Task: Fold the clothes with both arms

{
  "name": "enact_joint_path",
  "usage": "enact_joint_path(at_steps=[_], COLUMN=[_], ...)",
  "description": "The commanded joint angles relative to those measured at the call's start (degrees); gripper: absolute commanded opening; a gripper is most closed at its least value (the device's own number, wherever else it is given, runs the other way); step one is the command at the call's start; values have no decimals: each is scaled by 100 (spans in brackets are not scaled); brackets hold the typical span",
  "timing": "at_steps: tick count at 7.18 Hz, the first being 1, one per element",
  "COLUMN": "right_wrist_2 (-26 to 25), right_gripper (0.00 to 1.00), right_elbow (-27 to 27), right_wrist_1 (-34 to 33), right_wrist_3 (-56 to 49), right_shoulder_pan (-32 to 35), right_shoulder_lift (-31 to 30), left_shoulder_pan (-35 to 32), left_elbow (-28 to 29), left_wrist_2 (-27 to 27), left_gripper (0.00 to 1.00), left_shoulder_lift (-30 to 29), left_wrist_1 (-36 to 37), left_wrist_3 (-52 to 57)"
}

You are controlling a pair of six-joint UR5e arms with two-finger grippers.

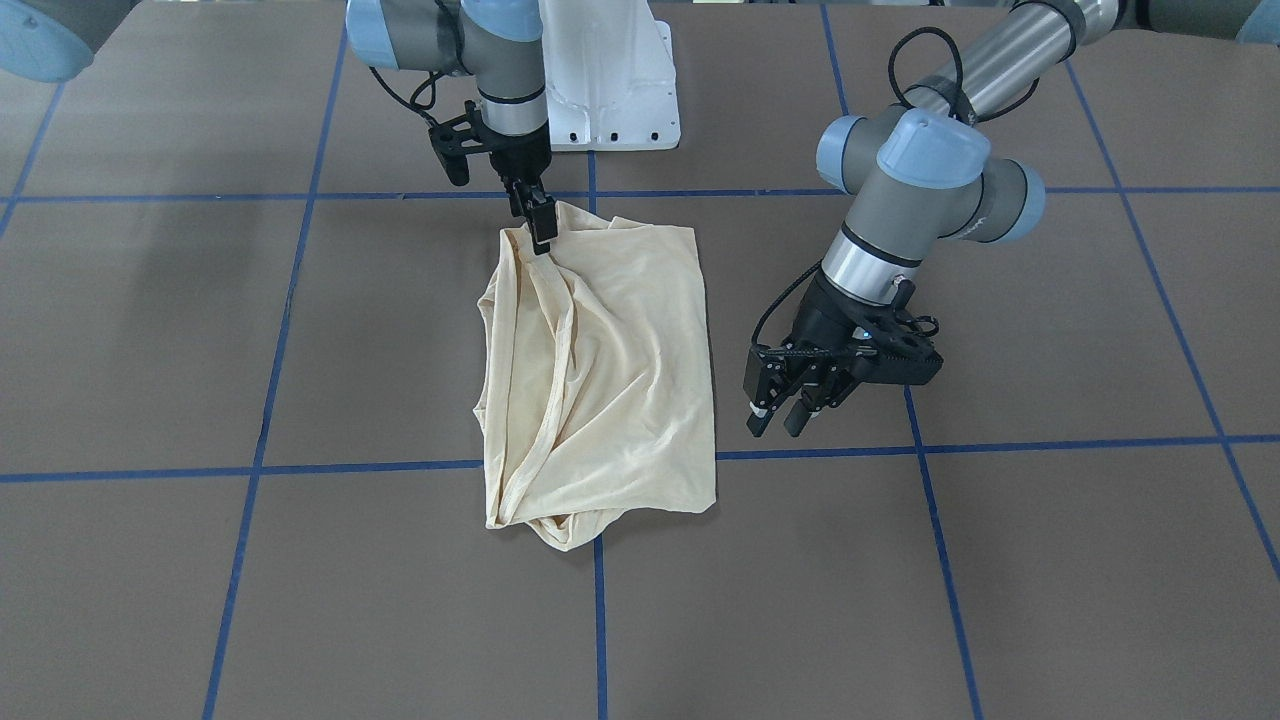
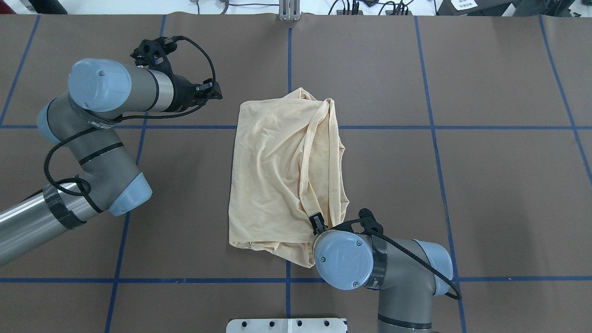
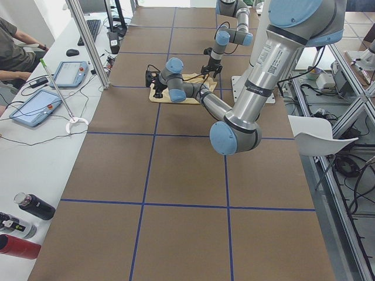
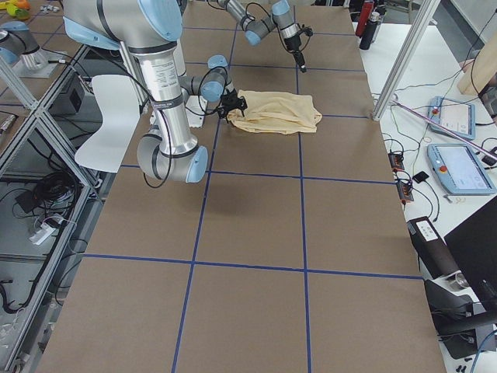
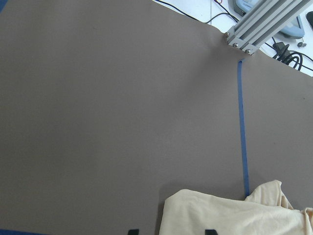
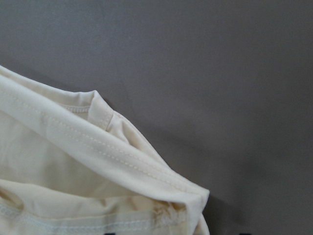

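The pale cream-yellow thin shirt lies bunched in a rough rectangle at mid-bench. The right arm's black two-finger claw is closing on the shirt corner nearest the robot. The left arm's black claw hangs parted and empty just beside the shirt, not touching it. For a clean fold, I judge the near corner wants lifting barely clear and drawing across smoothly, with the left claw taking the matching edge. The brown bench carries a blue tape grid. A white desk with control tablets runs along its far side.
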Motion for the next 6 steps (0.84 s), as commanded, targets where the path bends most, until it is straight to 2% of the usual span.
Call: enact_joint_path(at_steps=[1, 2, 5, 6], right_wrist_2=[-5, 4, 39, 65], right_gripper=[31, 0, 0, 0], right_elbow=[-8, -8, 71, 245], right_wrist_1=[17, 26, 26, 9], right_wrist_3=[56, 65, 48, -31], right_shoulder_pan=[0, 0, 53, 88], right_shoulder_lift=[4, -22, -13, -83], left_shoulder_pan=[0, 9, 0, -9], left_elbow=[-1, -1, -1, -71], left_wrist_2=[0, 0, -9, -9], left_gripper=[54, 54, 54, 54], left_shoulder_lift=[0, 0, 0, 0], left_wrist_1=[0, 0, 0, 9], left_wrist_3=[0, -9, -9, -18])
